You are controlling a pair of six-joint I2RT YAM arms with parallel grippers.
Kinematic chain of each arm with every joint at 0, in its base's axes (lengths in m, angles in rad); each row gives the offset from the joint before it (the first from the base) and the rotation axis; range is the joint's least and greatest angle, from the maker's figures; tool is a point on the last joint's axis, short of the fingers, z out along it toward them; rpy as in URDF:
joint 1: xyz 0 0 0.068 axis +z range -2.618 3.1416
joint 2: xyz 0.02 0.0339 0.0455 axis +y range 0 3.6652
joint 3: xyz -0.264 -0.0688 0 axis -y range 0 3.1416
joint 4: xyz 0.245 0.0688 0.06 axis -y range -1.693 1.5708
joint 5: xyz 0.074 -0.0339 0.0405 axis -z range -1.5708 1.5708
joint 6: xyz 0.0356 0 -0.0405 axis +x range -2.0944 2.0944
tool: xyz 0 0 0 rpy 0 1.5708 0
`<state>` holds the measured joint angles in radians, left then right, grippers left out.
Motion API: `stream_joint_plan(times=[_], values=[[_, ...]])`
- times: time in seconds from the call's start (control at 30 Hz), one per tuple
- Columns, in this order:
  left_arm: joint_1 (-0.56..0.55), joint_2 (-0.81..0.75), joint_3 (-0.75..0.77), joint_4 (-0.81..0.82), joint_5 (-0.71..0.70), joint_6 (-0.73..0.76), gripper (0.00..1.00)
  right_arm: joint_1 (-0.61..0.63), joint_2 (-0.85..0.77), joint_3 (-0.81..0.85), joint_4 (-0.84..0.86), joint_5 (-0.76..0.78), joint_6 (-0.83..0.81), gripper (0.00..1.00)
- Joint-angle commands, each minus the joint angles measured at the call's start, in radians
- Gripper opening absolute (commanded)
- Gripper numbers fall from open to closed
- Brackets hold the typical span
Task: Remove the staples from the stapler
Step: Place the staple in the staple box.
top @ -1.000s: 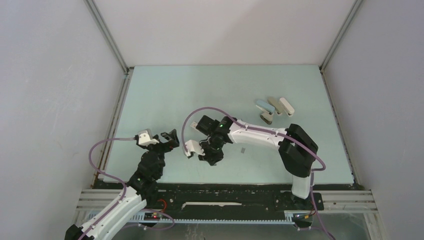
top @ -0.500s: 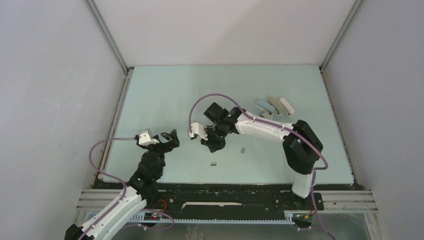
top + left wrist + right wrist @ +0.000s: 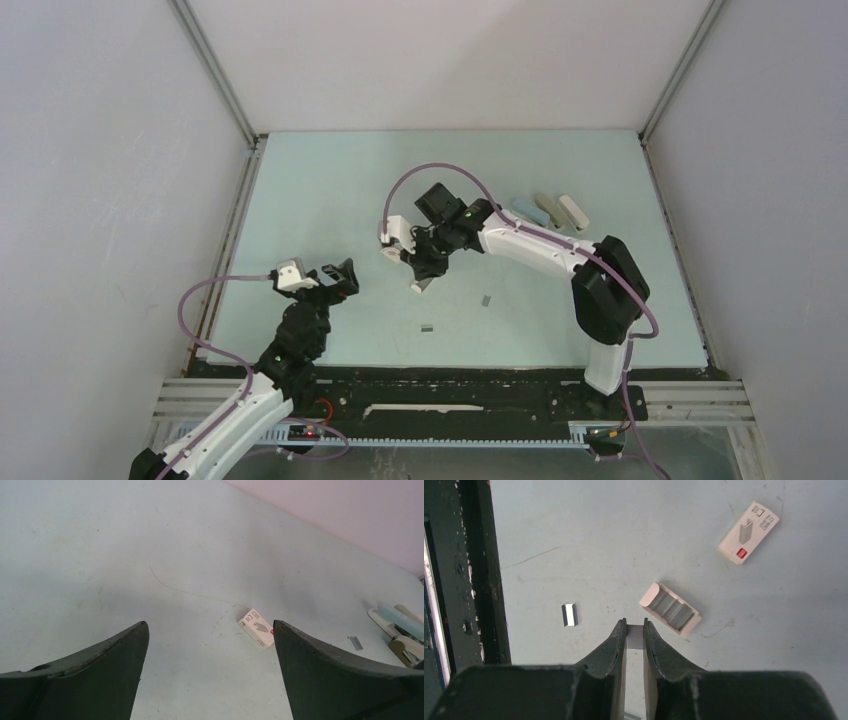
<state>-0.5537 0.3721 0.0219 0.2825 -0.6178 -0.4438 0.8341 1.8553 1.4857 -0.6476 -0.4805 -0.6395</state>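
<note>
My right gripper (image 3: 635,625) is shut on a short grey strip of staples (image 3: 635,636), held well above the table; in the top view this gripper (image 3: 426,268) hangs over the table's middle. Another loose staple strip (image 3: 569,615) lies near the dark front edge, and one more strip (image 3: 486,299) lies further right. The pale-blue stapler (image 3: 530,211) lies at the back right, well away from both grippers. My left gripper (image 3: 210,626) stands wide open over bare table at the near left (image 3: 322,277).
A small open tray of staple strips (image 3: 670,609) lies just beyond my right fingertips. A white labelled box (image 3: 749,531) lies further off, also seen as the box (image 3: 256,627). A tan stapler (image 3: 547,208) and a white one (image 3: 572,211) lie beside the blue one.
My right gripper has moved away from the near edge toward the table's middle, still shut. A staple strip near the front edge has come into view. The left arm has stayed still.
</note>
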Motion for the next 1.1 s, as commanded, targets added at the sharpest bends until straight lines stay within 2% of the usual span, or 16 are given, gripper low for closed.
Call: stream_joint_plan(times=[0.0,0.4,0.67,1.07], values=[[0.006,-0.007,-0.015,0.027,-0.009,0.0,1.0,-0.003,0.022,0.07,0.054,-0.005,0.063,0.18],[0.006,-0.01,-0.016,0.026,-0.01,-0.002,1.0,-0.01,0.141,0.132,0.186,0.067,0.246,0.18],[0.006,0.0,-0.016,0.029,-0.01,-0.002,1.0,-0.067,0.087,-0.028,0.344,0.088,0.41,0.17],[0.007,0.002,-0.014,0.028,-0.01,-0.002,1.0,-0.077,0.081,-0.092,0.393,0.105,0.534,0.16]])
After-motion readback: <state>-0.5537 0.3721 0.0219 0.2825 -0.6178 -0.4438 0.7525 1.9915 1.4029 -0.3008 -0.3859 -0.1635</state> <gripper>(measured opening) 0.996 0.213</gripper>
